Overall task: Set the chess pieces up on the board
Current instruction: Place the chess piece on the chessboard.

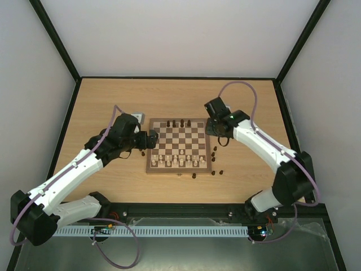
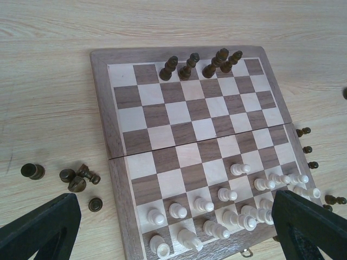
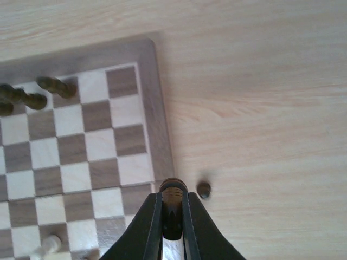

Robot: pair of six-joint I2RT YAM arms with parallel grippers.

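Right tool (image 3: 172, 199) around dark chess piece (image 3: 173, 186)

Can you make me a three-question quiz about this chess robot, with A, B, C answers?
1. Where do the cream pieces stand? A) near rows of the board B) far row C) off it
2. How many dark chess pieces stand on the far row? A) two B) four C) eight
3. The right gripper is: A) wide open B) out of view C) shut on a dark piece
Answers: 1 A, they crowd the robot's side. 2 B, four show there. 3 C, it pinches one.
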